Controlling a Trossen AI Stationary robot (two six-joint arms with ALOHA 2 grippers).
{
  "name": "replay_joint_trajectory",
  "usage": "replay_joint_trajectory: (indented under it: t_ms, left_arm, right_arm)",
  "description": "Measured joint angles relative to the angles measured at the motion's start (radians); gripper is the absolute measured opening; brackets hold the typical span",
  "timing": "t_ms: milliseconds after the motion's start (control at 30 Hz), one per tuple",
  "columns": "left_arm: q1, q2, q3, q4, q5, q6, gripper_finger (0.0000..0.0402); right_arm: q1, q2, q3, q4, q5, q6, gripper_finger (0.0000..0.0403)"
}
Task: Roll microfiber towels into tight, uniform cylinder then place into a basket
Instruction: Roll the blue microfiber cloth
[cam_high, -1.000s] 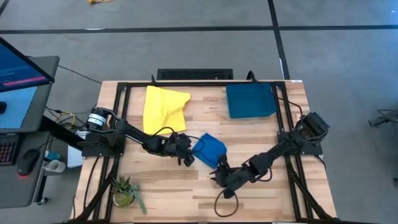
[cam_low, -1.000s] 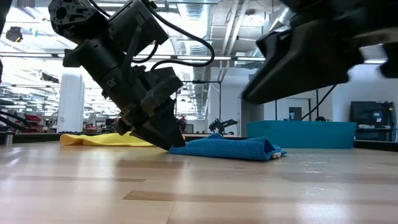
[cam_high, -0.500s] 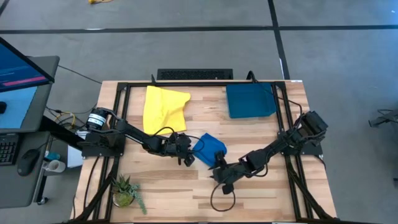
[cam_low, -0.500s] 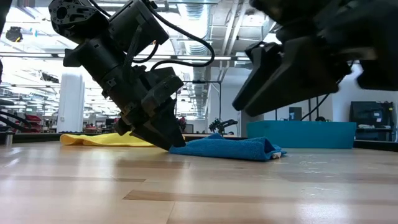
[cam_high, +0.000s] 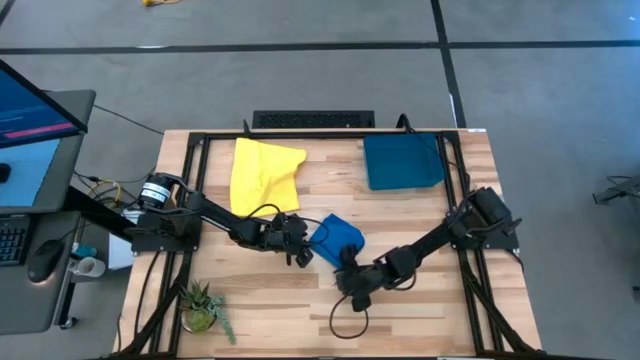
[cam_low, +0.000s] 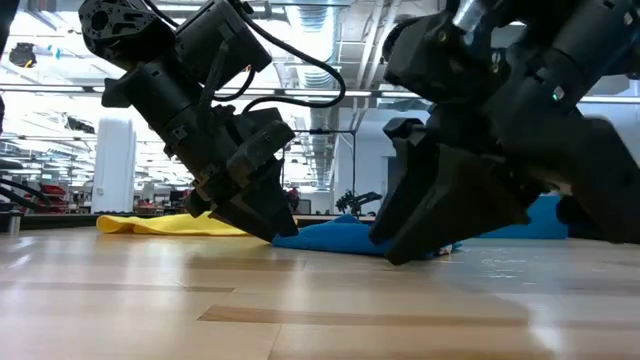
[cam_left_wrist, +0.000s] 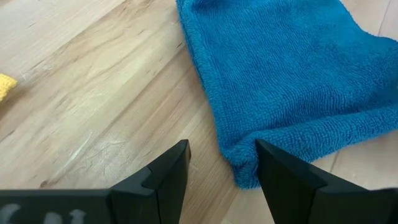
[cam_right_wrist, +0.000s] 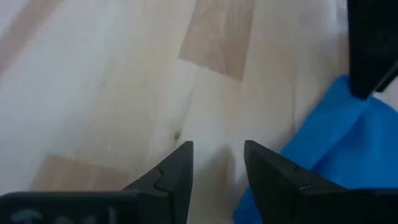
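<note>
From above you see the wooden table (cam_high: 420, 320) filling the middle of the frame, with the dark teal basket (cam_high: 402, 162) at its upper right and the yellow towel (cam_high: 262, 174) lying flat at upper centre-left. The blue towel (cam_high: 338, 238), bunched into a small fold, sits near the table's centre, well apart from the basket.

Both arms meet at that blue towel. Your left gripper (cam_high: 302, 252) rests at its left corner, and your right gripper (cam_high: 350, 277) sits just below its lower edge.

The overhead view hides the fingers; the wrist cameras show them. In the left wrist view your left gripper (cam_left_wrist: 221, 165) stands parted, straddling the corner of the blue towel (cam_left_wrist: 292, 81) without pinching it, bare wood under one finger. In the right wrist view your right gripper (cam_right_wrist: 217, 165) is also parted over bare wood, holding nothing, the blue towel (cam_right_wrist: 329, 149) just beside one finger.

The low view adds height: both grippers reach down to the tabletop, and the right arm hides most of the basket behind it.
</note>
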Motion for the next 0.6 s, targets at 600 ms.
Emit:
replay_joint_trajectory:
  t_ms: [600]
  left_arm:
    - [0.000, 0.001, 0.000, 0.001, 0.000, 0.015, 0.0178]
  right_arm:
    - [-0.053, -0.015, 0.036, -0.163, 0.039, 0.181, 0.0142]
